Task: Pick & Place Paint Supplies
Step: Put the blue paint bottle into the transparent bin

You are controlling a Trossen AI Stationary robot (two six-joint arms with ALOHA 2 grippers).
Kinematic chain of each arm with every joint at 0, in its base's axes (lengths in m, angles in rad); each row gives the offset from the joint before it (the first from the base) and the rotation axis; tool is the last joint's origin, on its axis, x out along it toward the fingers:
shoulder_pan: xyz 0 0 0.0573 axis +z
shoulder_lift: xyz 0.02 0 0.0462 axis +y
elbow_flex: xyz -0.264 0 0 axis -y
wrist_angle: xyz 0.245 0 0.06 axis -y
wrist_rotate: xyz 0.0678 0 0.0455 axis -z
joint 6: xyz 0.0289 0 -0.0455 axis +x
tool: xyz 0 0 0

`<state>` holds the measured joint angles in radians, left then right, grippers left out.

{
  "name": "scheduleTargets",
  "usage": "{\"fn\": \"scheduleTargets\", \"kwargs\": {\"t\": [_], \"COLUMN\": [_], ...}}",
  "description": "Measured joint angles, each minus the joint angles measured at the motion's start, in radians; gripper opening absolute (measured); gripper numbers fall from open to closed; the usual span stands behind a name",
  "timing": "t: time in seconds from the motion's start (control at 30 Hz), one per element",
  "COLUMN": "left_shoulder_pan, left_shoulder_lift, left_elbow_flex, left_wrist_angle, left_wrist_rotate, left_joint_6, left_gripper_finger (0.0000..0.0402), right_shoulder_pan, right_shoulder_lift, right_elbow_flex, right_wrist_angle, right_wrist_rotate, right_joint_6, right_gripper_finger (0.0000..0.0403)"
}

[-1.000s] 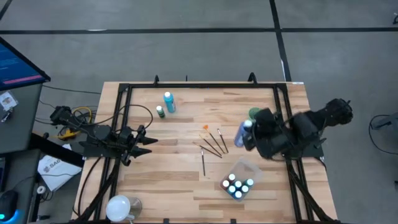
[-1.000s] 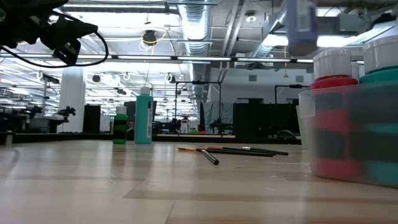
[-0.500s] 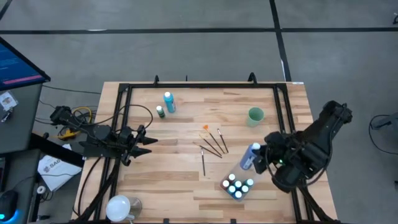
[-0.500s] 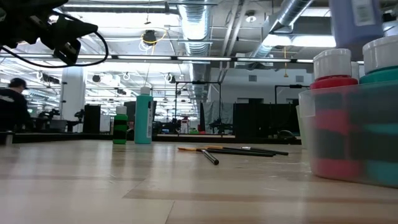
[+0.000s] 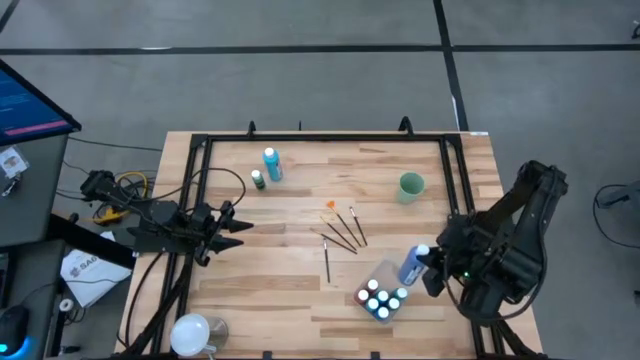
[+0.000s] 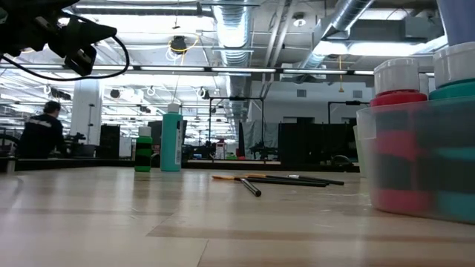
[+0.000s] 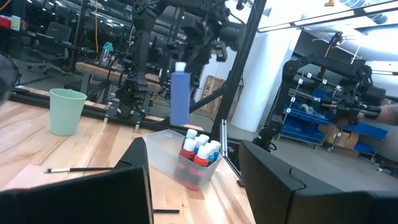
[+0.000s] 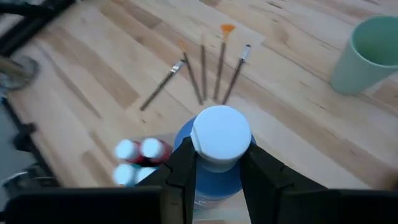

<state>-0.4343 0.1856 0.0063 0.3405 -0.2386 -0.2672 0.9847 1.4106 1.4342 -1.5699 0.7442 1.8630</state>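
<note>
Just below our right gripper (image 5: 428, 272), clamped on a white-capped blue paint bottle (image 5: 412, 265), the clear tub (image 5: 385, 285) now sits; we have carried it over from the cup, so release looks near.

Brushes (image 5: 341, 232) lie mid-table; tub (image 5: 384, 291) of bottles near right; two bottles (image 5: 266, 168) far left; cup (image 5: 410, 186) far right.

No text, label, brand, number or sign can be read on the table.
</note>
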Motion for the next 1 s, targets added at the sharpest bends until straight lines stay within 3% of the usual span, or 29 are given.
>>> {"fn": "scheduleTargets", "kwargs": {"t": [0.27, 1.0], "left_shoulder_pan": [0.000, 0.000], "left_shoulder_lift": [0.000, 0.000], "left_elbow_flex": [0.000, 0.000], "left_wrist_angle": [0.002, 0.014], "left_wrist_rotate": [0.000, 0.000], "left_joint_6": [0.000, 0.000], "left_gripper_finger": [0.0132, 0.0132], "right_shoulder_pan": [0.017, 0.036], "right_shoulder_lift": [0.001, 0.001], "right_elbow_flex": [-0.100, -0.150], "right_wrist_angle": [0.000, 0.063], "right_wrist_rotate": [-0.006, -0.026], "right_joint_6": [0.040, 0.007], "right_gripper_finger": [0.0086, 0.0086]}}
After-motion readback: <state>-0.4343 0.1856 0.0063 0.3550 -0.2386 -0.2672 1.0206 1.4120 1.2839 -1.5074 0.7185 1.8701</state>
